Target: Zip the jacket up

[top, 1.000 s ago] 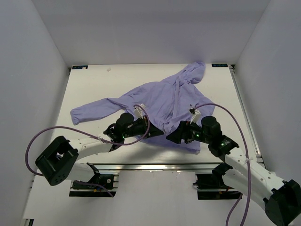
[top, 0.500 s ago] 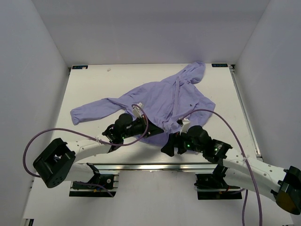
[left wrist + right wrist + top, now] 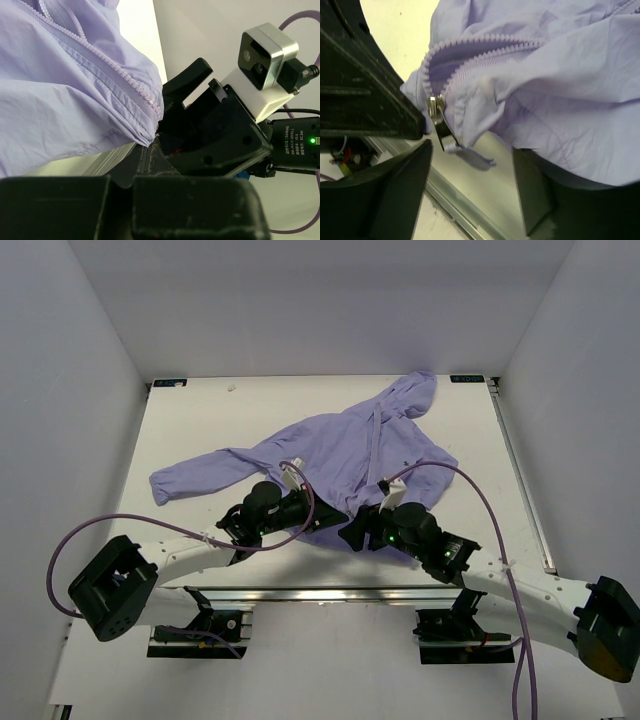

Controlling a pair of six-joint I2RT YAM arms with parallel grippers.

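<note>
White tabletop carries the jacket, spread out with its hem nearest the arms. Its slider sits at the very bottom of the hem with the teeth above it unjoined, so zipping looks barely begun. Beside the slider, the left gripper seems pinched on the hem. The right gripper is closing on the slider, fingers spread and holding nothing.

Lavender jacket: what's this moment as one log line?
left gripper: shut on hem of thin lavender fabric hooded jacket | right gripper: open at silver metal zipper slider | zipper: not yet closed
</note>
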